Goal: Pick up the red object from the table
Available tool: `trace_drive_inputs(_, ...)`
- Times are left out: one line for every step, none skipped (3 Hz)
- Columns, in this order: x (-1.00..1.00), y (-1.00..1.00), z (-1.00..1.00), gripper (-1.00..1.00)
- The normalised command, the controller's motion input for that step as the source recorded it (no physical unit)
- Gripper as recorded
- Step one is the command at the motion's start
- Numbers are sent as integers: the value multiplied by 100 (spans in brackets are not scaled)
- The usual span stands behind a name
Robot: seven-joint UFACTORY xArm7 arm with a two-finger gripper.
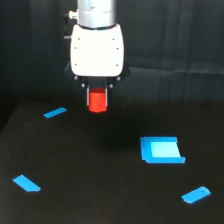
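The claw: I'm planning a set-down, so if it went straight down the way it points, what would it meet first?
Probably bare table. The claw, shut on the red object, seems to hang clear of every blue piece, though depth is unclear.

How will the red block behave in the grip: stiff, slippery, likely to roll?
The red block looks rigid, showing no sag between the gripper fingers. Its matte surface probably isn't slippery. Short and stubby, it seems unlikely to tip if set back on the table.

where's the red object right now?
In the exterior view, the red object is held in the gripper, upper centre-left above the table, right of the small blue strip.
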Motion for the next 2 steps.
trace_drive_inputs(8,1,16,-98)
trace_drive_inputs(-1,4,11,-100)
